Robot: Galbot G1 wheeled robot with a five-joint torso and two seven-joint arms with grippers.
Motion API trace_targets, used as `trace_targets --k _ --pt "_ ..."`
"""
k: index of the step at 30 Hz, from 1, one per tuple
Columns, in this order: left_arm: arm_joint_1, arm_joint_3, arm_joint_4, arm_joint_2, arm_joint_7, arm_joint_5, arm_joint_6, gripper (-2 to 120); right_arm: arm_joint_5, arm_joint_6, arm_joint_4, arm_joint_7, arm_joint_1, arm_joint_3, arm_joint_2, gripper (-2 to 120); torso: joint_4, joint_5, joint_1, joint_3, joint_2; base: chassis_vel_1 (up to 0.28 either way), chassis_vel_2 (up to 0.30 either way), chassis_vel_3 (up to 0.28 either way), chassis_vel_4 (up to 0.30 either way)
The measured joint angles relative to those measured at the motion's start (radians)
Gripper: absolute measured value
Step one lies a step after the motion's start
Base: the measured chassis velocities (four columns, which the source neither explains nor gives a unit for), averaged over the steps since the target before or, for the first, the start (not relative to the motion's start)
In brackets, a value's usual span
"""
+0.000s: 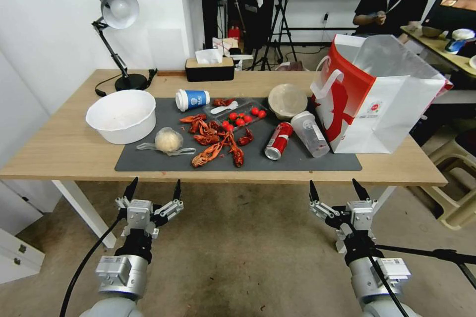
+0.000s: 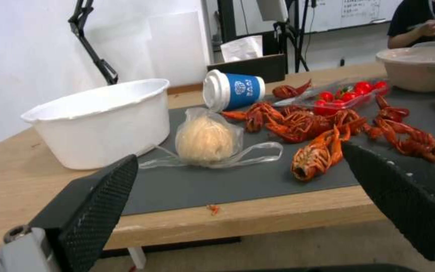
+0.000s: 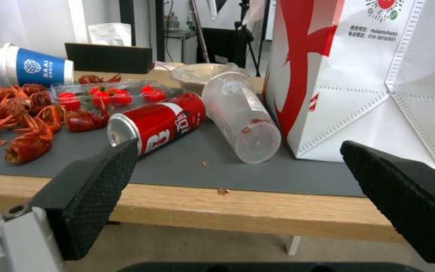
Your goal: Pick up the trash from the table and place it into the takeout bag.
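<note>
Both end effectors, left [image 1: 152,189] and right [image 1: 336,188], hang spread wide and empty before the tabletop [image 1: 59,151], so we see trash [image 1: 214,136] on the mat, bag [image 1: 379,96] upright right.

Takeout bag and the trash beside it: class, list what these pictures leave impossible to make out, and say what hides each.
- Inside of the takeout bag: head view, its own walls hide it.
- Contents of the round lidded container: head view, the cloudy lid.
- Top of the bag: right wrist view, cut off by the picture's edge.
- Far end of the red soda can: right wrist view, faces away.
- Both left gripper and right gripper hang open in front of the table.
</note>
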Motion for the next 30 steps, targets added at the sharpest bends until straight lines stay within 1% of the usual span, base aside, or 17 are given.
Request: trace_targets --k 18,19,20,21,22,23,25,26,27,29,30 --pt "-0.002 0.001 0.0 0.003 -0.001 -0.005 0.004 100 0.0 -0.003 0.002 -0.001 0.0 0.001 -0.001 100 0.0 0.0 0.0 0.0 0.0 0.0 0.0 0.0 0.0" --pt "-0.002 0.002 -0.001 0.004 -0.003 -0.009 0.009 100 0.002 -0.008 0.003 -0.002 0.0 0.002 -0.001 100 0.0001 0.0 0.0 0.0 0.0 0.0 0.0 0.0 0.0" --pt "-0.011 0.009 -0.007 0.019 -0.012 -0.034 0.041 100 0.012 -0.033 0.012 -0.009 -0.002 0.009 -0.004 100 0.0002 0.0001 0.0 0.0 0.0 0.0 0.0 0.0 0.0" --pt "-0.011 0.009 -0.007 0.019 -0.012 -0.034 0.041 100 0.012 -0.033 0.012 -0.009 -0.002 0.009 -0.004 100 0.0002 0.0001 0.0 0.0 0.0 0.0 0.0 0.0 0.0" --pt "-0.011 0.009 -0.008 0.021 -0.012 -0.033 0.038 100 0.014 -0.037 0.016 -0.01 -0.002 0.011 -0.004 100 -0.0005 -0.0003 0.0 0.0 0.0 0.0 0.0 0.0 0.0" --pt "-0.013 0.01 -0.008 0.024 -0.013 -0.038 0.044 100 0.015 -0.043 0.017 -0.012 -0.002 0.012 -0.005 100 0.0004 0.0003 0.0 0.0 0.0 0.0 0.0 0.0 0.0" --pt "-0.023 0.018 -0.014 0.039 -0.023 -0.067 0.08 100 0.03 -0.083 0.032 -0.024 -0.005 0.024 -0.011 100 0.0003 -0.0001 0.0 0.0 0.0 0.0 0.0 0.0 0.0" --pt "-0.023 0.018 -0.014 0.039 -0.023 -0.067 0.08 100 0.03 -0.083 0.032 -0.024 -0.005 0.024 -0.011 100 0.0003 -0.0001 0.0 0.0 0.0 0.0 0.0 0.0 0.0" --pt "-0.031 0.025 -0.019 0.054 -0.03 -0.086 0.103 100 0.04 -0.108 0.043 -0.031 -0.007 0.034 -0.014 100 -0.0005 -0.0006 0.0 0.0 0.0 0.0 0.0 0.0 0.0" --pt "-0.031 0.025 -0.02 0.054 -0.031 -0.086 0.102 100 0.04 -0.108 0.043 -0.031 -0.007 0.034 -0.014 100 -0.0008 -0.0001 0.0 0.0 0.0 0.0 0.0 0.0 0.0" --pt "-0.032 0.026 -0.02 0.057 -0.033 -0.093 0.111 100 0.042 -0.117 0.046 -0.034 -0.008 0.034 -0.014 100 0.0002 0.0003 0.0 0.0 0.0 0.0 0.0 0.0 0.0"
